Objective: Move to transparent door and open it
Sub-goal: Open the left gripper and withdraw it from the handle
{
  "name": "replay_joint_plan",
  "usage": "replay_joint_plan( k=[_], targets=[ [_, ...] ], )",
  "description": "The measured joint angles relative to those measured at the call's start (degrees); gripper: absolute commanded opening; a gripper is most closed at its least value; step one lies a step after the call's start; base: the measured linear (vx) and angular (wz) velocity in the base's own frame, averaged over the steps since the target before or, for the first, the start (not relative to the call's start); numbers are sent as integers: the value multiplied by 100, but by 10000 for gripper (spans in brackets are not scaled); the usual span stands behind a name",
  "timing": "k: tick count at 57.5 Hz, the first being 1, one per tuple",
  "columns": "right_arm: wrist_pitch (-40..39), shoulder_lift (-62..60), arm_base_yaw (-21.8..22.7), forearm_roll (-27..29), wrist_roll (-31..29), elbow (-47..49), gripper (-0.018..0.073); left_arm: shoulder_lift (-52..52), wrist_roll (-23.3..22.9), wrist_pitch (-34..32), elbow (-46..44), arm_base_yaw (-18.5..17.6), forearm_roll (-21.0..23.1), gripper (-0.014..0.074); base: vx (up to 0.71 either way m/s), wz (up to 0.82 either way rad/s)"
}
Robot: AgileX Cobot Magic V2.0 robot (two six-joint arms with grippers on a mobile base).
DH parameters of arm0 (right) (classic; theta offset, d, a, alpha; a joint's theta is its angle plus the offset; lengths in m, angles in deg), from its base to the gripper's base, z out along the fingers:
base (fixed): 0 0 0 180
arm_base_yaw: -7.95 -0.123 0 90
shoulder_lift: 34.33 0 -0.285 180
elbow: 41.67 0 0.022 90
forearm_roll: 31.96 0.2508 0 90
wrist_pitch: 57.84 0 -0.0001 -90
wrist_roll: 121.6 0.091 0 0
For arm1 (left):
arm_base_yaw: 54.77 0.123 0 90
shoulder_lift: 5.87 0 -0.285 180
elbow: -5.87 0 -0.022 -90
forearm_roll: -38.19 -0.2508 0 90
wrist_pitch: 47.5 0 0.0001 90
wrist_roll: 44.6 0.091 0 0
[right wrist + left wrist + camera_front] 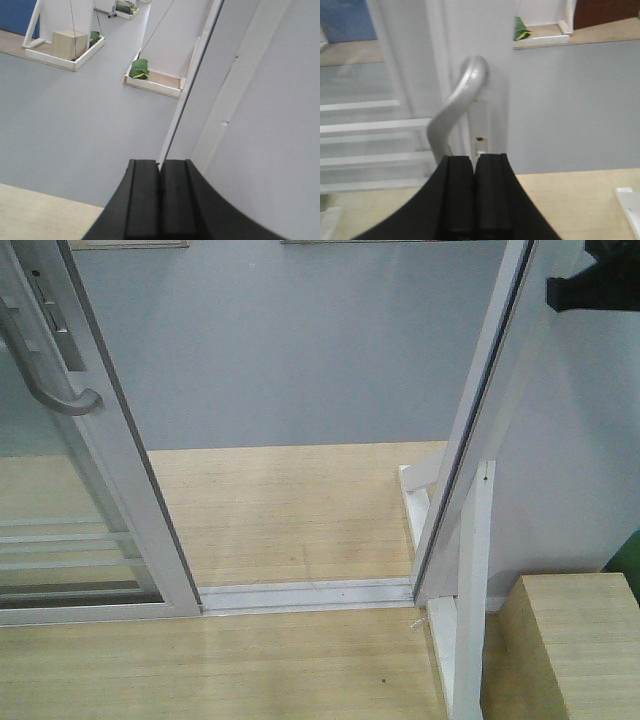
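Observation:
The transparent door stands at the left of the front view, with a glossy white frame and thin white bars across its glass. Its curved grey handle sits on a lock plate. A gap lies between the door's edge and the white frame post on the right. In the left wrist view the handle is close ahead, just above and left of my left gripper, which is shut and empty and does not touch it. My right gripper is shut and empty, facing the post's edge.
A white floor track runs across the wooden floor in the gap, with grey floor beyond. A wooden box stands at the lower right by the post's braces. Farther off are a green bag and a cardboard box on white-edged platforms.

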Motion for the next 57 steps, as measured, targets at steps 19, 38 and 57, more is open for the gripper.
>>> replay_joint_plan(
  k=[19, 38, 57],
  targets=[
    [962, -3940, 0, 298, 172, -2043, -3, 2334, 1241, -399, 3016, -96, 1257, -6, 0, 0],
    [3133, -6716, 0, 730, 92, -2905, -3, 5016, 1879, 229, 4775, -96, 2185, -6, 0, 0],
    [3559, -6387, 0, 1532, -1148, -3557, -3, 5685, 2130, 346, 5386, -101, 2502, -6, 0, 0]
  ],
)
